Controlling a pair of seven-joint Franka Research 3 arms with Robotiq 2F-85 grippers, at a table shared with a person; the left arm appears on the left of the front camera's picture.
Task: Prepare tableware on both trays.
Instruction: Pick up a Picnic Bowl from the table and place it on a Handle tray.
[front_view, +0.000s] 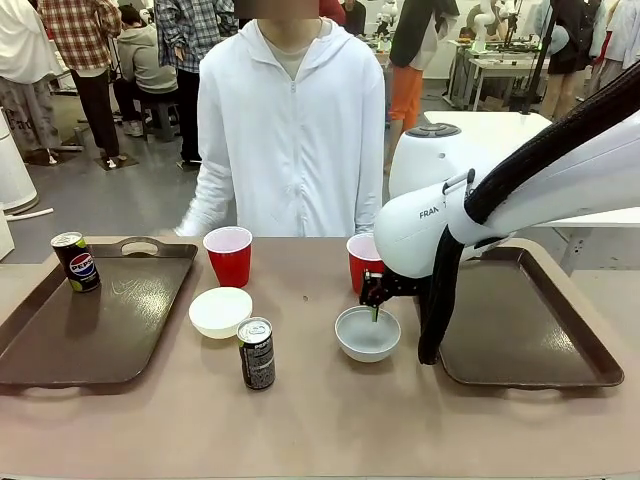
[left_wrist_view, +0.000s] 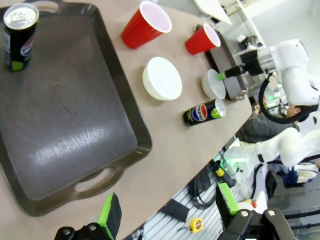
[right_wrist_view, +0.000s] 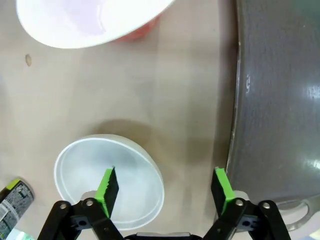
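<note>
While R gripper (right_wrist_view: 165, 189) hangs wide open & empty astride grey bowl (right_wrist_view: 95, 162) rim, bowl on table (front_view: 320, 420) btw red cup (front_view: 362, 262) and R tray (front_view: 520, 320), a shallow pinch could slip, tipping bowl or knocking cup.

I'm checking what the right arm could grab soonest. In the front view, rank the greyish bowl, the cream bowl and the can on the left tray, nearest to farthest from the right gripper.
1. Greyish bowl, right at the right gripper.
2. Cream bowl, mid-table, toward the robot's left.
3. Can, far corner of the left tray.
</note>
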